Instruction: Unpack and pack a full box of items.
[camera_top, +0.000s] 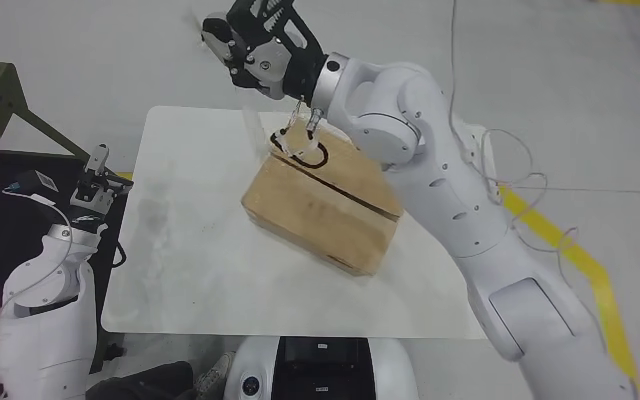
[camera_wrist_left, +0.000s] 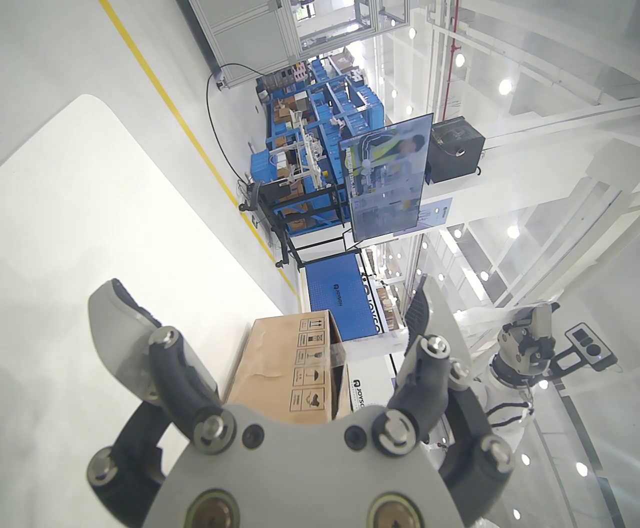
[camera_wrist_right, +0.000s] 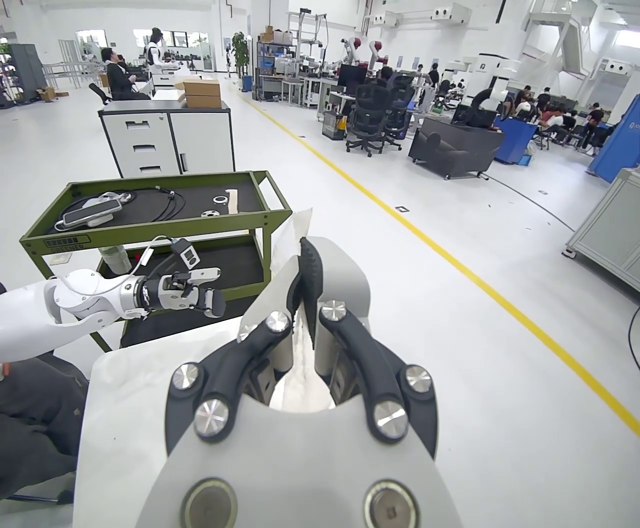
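Note:
A closed brown cardboard box (camera_top: 320, 205) lies at an angle in the middle of the white table (camera_top: 180, 250). Above its far corner a black cable loop with white ends (camera_top: 305, 148) hangs from my right arm's wrist. My right gripper (camera_top: 222, 35) is raised beyond the table's far edge, shut on a strip of clear tape from the box that sticks out past its fingertips (camera_wrist_right: 302, 250). My left gripper (camera_top: 95, 162) hangs off the table's left edge, open and holding nothing (camera_wrist_left: 270, 300). From the left wrist view the box (camera_wrist_left: 290, 365) lies ahead, with the right gripper (camera_wrist_left: 525, 340) beyond it.
A green cart (camera_wrist_right: 150, 220) with a phone and cables stands beyond the table's left side, behind the left gripper (camera_wrist_right: 200, 295). A yellow floor line (camera_top: 560, 245) runs to the right of the table. Bare tabletop surrounds the box.

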